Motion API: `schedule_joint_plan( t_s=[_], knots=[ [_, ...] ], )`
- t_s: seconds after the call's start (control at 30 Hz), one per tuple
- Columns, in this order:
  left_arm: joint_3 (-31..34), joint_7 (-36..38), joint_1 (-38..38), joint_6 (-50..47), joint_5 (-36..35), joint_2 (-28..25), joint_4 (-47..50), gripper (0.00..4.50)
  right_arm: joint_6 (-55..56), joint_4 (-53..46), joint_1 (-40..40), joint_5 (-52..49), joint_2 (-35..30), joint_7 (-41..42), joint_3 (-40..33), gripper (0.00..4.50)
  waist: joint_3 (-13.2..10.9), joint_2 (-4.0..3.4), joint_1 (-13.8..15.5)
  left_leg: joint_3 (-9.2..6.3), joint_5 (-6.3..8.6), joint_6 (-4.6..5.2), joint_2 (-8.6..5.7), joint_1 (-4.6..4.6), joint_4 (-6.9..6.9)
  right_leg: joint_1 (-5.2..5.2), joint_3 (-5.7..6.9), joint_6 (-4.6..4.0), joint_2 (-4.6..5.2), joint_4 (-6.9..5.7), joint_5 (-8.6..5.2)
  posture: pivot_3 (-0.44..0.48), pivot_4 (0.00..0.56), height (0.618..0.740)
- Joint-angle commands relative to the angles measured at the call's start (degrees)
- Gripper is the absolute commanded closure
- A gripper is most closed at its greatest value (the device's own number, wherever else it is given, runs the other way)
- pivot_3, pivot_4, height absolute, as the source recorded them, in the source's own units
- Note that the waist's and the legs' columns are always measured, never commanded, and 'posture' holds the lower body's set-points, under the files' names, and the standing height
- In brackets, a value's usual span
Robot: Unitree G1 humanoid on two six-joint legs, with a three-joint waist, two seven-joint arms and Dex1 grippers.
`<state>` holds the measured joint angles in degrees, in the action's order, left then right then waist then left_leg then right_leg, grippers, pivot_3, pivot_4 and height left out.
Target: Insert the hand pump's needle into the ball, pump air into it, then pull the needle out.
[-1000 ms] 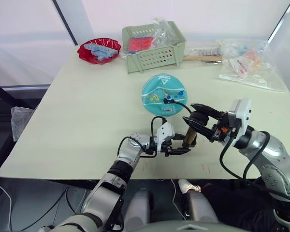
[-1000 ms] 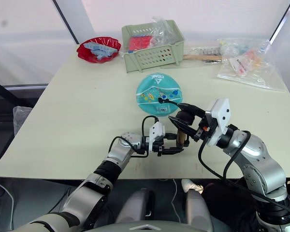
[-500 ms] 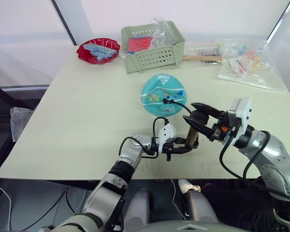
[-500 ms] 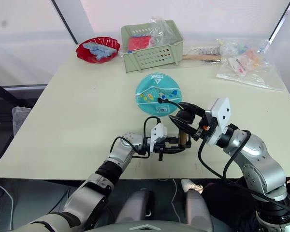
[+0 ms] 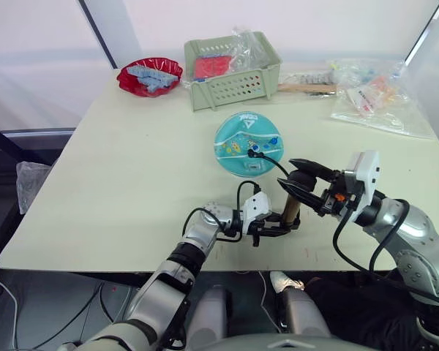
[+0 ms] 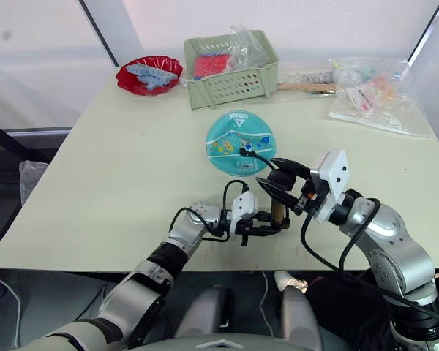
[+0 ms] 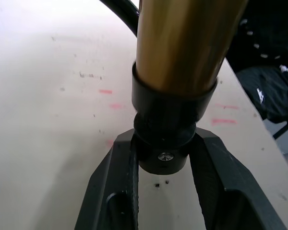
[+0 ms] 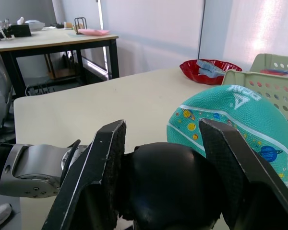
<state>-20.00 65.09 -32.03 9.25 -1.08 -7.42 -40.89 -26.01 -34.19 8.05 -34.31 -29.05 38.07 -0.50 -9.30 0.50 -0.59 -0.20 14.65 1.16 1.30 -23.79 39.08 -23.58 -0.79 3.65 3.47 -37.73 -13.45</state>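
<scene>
Both grippers are on the one hand pump (image 5: 290,212), which stands nearly upright close to the table's (image 5: 117,183) near edge, a little right of its middle. Left gripper (image 5: 278,228) has its two black fingers (image 7: 116,191) closed on the black cap at the pump's lower end; in the left wrist view the cap sits squeezed between them with the brass cylinder rising above. Right gripper (image 5: 295,180) has its two fingers (image 8: 93,167) set on either side of the black handle at the pump's top, touching it, as the right wrist view shows.

From the pump a thin black hose (image 5: 274,162) arcs away from the near edge to the single teal ball (image 5: 247,143), which lies flattened on the table just beyond the grippers. The hose's small black fitting (image 5: 253,153) sits on the ball's near right part; the needle itself is too small to make out.

Bare tabletop spreads wide to the left of the ball and pump, all the way to the left edge. Along the far edge stand one red bowl (image 5: 150,76) at the left, one pale green basket (image 5: 233,69) beside it, and clear plastic bags (image 5: 373,95) toward the far right corner.
</scene>
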Motion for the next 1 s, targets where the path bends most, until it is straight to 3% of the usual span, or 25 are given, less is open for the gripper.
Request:
schedule_joint_plan(
  t_s=[0.03,0.37,1.0],
  knots=[
    [-0.58,-1.05,-0.58,-0.24,1.61,0.2,-2.26,3.47,2.17,-3.05,0.5,-1.27,-0.5,1.08,-1.93,2.56,0.0,0.0,0.0,0.0,0.0,0.0,0.0,0.0,0.0,0.0,0.0,0.0,0.0,0.0,0.0,0.0,0.15,0.736],
    [-1.79,-1.96,-0.79,-0.78,4.58,-0.55,-4.45,3.47,-1.15,-4.55,3.89,-6.23,-2.07,-0.69,-5.09,2.56,0.0,0.0,0.01,0.0,0.0,0.0,0.0,0.01,0.0,0.01,0.0,0.0,0.0,-0.01,0.0,0.0,0.15,0.736],
    [-3.28,-4.6,-1.58,2.22,6.79,0.82,-10.53,3.47,-7.28,-4.92,11.5,-26.18,-14.31,-2.39,-18.48,2.56,0.0,0.05,0.43,-0.03,0.0,0.0,0.0,0.02,0.06,0.08,0.0,0.0,0.03,0.02,0.01,0.0,0.15,0.736]
  ],
)
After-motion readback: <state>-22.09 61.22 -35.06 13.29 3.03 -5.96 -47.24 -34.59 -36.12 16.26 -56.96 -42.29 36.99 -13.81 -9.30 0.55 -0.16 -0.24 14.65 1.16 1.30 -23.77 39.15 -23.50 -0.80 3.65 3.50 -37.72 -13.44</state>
